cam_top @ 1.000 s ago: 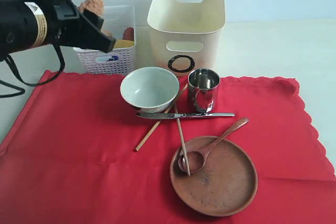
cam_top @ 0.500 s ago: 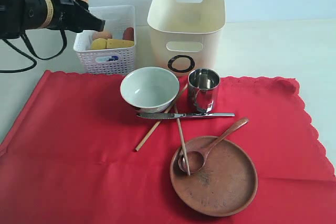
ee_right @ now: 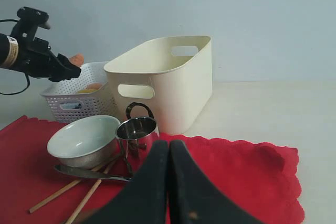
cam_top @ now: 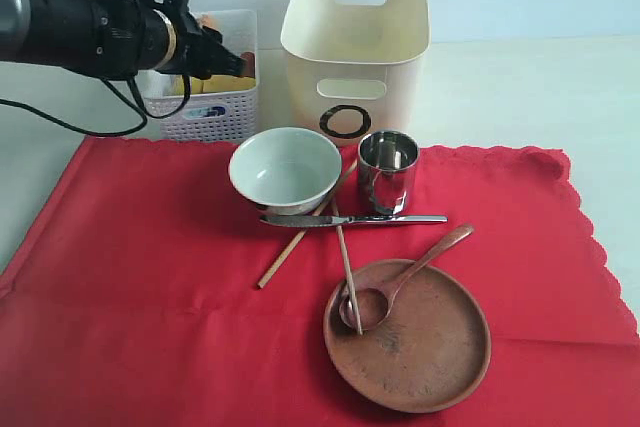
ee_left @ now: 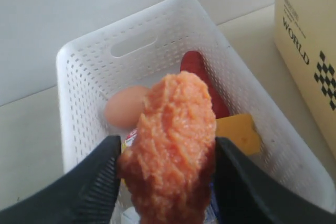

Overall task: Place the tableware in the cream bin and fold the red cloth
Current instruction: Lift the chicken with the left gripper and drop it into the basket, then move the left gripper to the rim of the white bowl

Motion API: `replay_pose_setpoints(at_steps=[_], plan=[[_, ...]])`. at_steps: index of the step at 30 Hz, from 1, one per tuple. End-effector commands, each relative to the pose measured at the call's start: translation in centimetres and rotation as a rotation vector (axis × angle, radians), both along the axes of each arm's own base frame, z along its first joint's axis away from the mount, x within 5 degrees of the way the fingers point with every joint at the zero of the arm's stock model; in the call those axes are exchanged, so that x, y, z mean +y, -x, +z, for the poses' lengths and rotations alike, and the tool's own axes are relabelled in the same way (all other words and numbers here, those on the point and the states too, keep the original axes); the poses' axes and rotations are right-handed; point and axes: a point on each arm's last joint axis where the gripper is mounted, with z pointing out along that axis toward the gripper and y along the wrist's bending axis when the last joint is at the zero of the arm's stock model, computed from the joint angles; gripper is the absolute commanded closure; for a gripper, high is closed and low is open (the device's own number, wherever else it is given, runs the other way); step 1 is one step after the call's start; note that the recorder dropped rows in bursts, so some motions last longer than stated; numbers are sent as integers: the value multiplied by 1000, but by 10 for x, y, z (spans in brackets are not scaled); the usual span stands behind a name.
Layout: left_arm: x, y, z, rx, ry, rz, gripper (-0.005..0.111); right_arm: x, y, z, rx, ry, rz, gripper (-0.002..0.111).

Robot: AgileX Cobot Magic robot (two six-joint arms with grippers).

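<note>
The red cloth [cam_top: 140, 277] lies spread on the table. On it stand the grey-white bowl [cam_top: 285, 167] and the steel cup [cam_top: 387, 169], with the knife [cam_top: 350, 219] lying across two chopsticks [cam_top: 345, 267]. The wooden spoon [cam_top: 400, 282] rests on the round wooden plate [cam_top: 430, 357]. Behind them stands the cream bin [cam_top: 355, 47]. My left gripper [cam_top: 222, 50] hovers over the white basket [cam_top: 205, 112], shut on an orange crumbly food piece [ee_left: 173, 140]. My right gripper [ee_right: 169, 148] is shut on nothing, well above the table near the cup [ee_right: 137, 132].
The perforated basket [ee_left: 84, 51] holds an egg [ee_left: 123, 111], a yellow cheese slice [ee_left: 239, 132] and a red item [ee_left: 202, 77]. It stands just left of the cream bin [ee_left: 307, 51]. Bare pale table lies to the right of the bin.
My left arm has swung right and down from the far left until its gripper is over the basket, still carrying the orange food piece. The tableware and the right gripper have not moved.
</note>
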Motion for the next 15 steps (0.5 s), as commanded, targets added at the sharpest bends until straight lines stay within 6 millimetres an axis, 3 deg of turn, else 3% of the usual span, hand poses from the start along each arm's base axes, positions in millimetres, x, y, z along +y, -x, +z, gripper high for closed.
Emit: replay_pose_setpoints(at_steps=[1, 10, 15], plan=[[-1, -12, -7, -2, 11, 25, 82, 0, 0, -1, -5, -1, 2, 108], [3, -24, -29, 10, 40, 173, 19, 0, 0, -1, -5, -1, 2, 108], [3, -25, -33, 16, 35, 174, 1, 0, 0, -1, -5, -1, 2, 108]])
